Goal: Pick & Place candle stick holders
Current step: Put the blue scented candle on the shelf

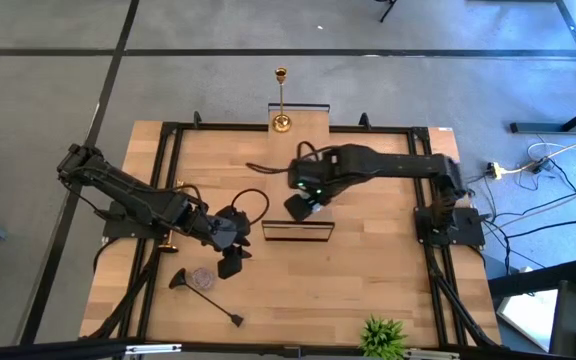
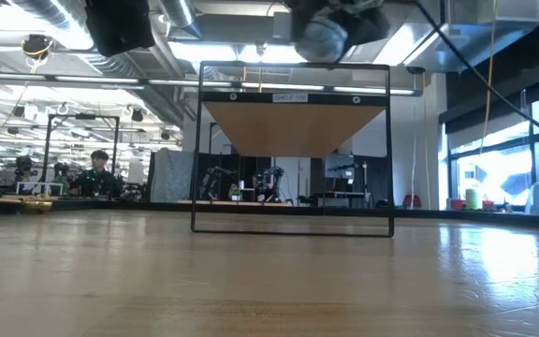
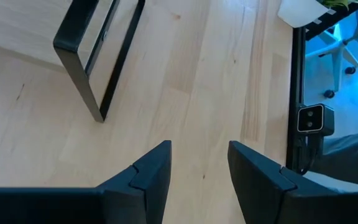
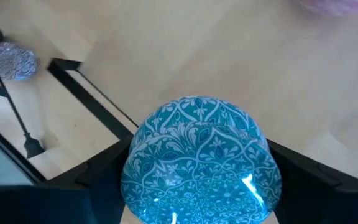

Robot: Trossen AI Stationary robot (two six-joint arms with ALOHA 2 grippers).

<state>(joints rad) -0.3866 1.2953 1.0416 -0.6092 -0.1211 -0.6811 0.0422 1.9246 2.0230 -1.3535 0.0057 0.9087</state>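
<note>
High view is showing the black candlestick (image 1: 206, 296) lying flat on the surface, stem pointing toward four o'clock, just at seven o'clock of the nearer left tool (image 1: 231, 250), fingers apart, empty.

Left arm extended from left side toward bench middle, elbow bent, wrist angled down. Left gripper (image 1: 230, 262) held well above bench surface, fingers (image 3: 151, 174) parted by narrow gap, nothing seen between them. Right arm reached from right side across bench toward centre, forearm level, wrist turned downward. Right gripper (image 1: 303, 205) held above bench, fingers spread wide around blue patterned dome (image 4: 199, 162).
</note>
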